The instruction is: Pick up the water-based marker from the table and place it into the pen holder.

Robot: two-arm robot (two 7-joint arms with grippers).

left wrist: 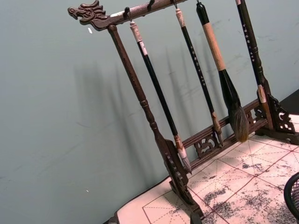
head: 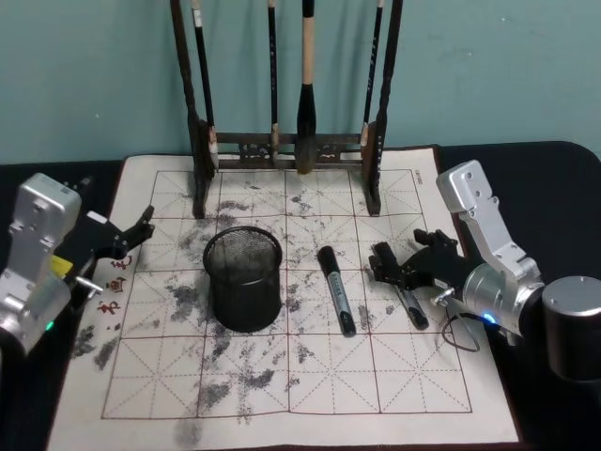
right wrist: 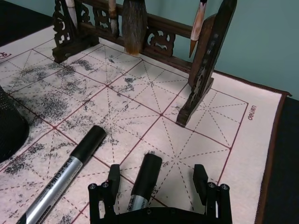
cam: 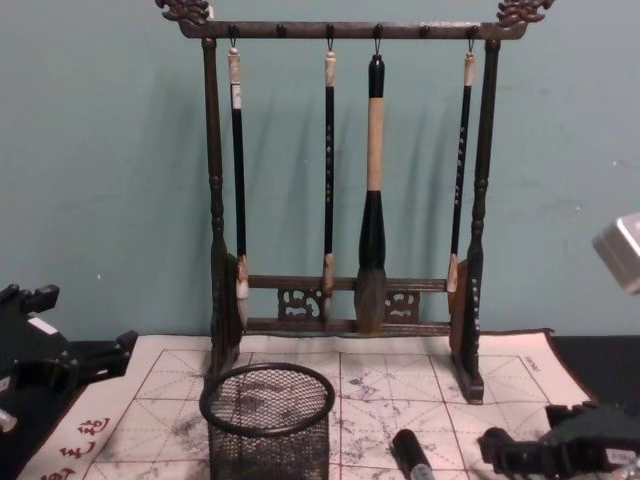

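The black wire-mesh pen holder (head: 242,279) (cam: 268,415) stands upright on the ink-stained practice mat. Two black-capped, grey-barrelled markers lie to its right. One marker (head: 336,289) (right wrist: 65,179) lies free beside the holder. The other marker (head: 414,310) (right wrist: 145,179) lies between the spread fingers of my right gripper (head: 383,265) (right wrist: 156,176) (cam: 520,452), which is open and low over the mat, one finger on each side of the cap. My left gripper (head: 131,240) (cam: 60,365) stays open at the mat's left edge, apart from everything.
A tall dark wooden brush rack (head: 286,146) (left wrist: 154,130) (cam: 345,200) with several hanging brushes stands at the back of the mat (head: 282,395). The black cylinder (head: 573,324) at far right is part of my right arm. The mat's front strip is free of objects.
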